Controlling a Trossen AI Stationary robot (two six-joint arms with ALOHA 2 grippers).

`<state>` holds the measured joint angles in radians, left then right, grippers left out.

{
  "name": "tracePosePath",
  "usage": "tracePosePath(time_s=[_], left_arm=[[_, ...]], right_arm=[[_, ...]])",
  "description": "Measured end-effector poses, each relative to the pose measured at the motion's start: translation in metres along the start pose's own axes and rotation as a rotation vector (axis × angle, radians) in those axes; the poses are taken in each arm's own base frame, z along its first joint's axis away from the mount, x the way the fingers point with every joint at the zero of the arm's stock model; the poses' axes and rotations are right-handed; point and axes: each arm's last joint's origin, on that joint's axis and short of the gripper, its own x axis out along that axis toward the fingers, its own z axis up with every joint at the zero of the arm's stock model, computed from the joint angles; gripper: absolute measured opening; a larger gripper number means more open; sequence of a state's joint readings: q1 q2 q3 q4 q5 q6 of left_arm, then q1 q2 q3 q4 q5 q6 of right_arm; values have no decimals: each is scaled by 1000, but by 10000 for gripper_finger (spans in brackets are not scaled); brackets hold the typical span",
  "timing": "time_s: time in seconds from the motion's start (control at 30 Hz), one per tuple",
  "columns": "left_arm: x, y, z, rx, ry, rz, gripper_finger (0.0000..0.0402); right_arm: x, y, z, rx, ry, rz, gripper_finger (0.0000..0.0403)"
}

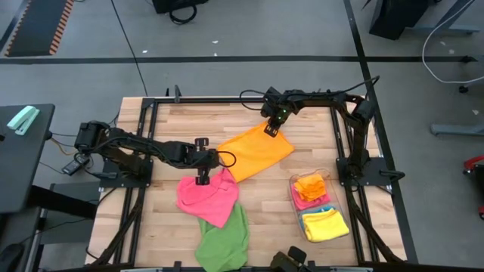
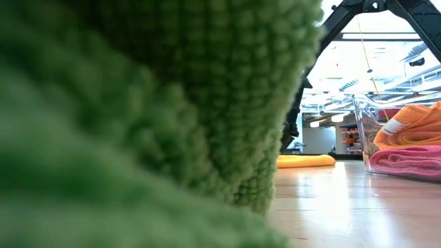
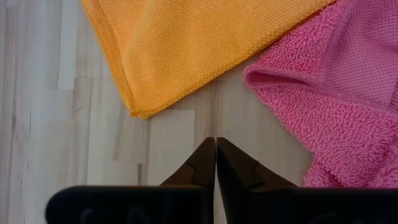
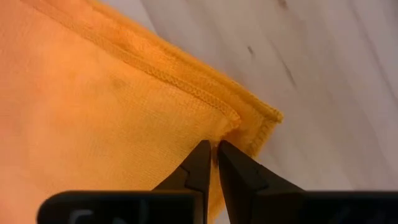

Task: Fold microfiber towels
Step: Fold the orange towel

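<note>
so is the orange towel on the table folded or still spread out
Folded once: the right wrist view shows two stitched edges stacked at the orange towel's corner. In the high view it lies as a flat rectangle.

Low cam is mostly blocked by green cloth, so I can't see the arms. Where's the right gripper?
Observer: The right gripper is at the far corner of the orange towel, closing on its hemmed corner.
Operator: Left one?
Observer: The left gripper is shut and empty, over bare wood between the orange towel and the pink towel.
Operator: What's blocking me?
Observer: The green towel. It's crumpled at the table edge right by the low camera, touching the pink one.
</note>
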<state>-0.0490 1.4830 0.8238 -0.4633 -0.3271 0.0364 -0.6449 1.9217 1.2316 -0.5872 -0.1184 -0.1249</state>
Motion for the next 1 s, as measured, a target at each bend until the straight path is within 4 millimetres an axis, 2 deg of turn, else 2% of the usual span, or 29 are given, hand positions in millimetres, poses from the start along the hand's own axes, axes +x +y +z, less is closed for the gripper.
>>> tracePosePath(time_s=[0.17,0.5,0.77,1.0], left_arm=[[0,0,0,1,0,0,26],[0,0,0,1,-1,0,15],[0,0,0,-2,4,0,25],[0,0,0,-3,3,0,13]], right_arm=[[0,0,0,-28,0,-9,8],[-1,1,1,-24,-11,-6,4],[-19,8,2,-35,-38,-18,3],[-19,18,1,-55,-14,-32,2]])
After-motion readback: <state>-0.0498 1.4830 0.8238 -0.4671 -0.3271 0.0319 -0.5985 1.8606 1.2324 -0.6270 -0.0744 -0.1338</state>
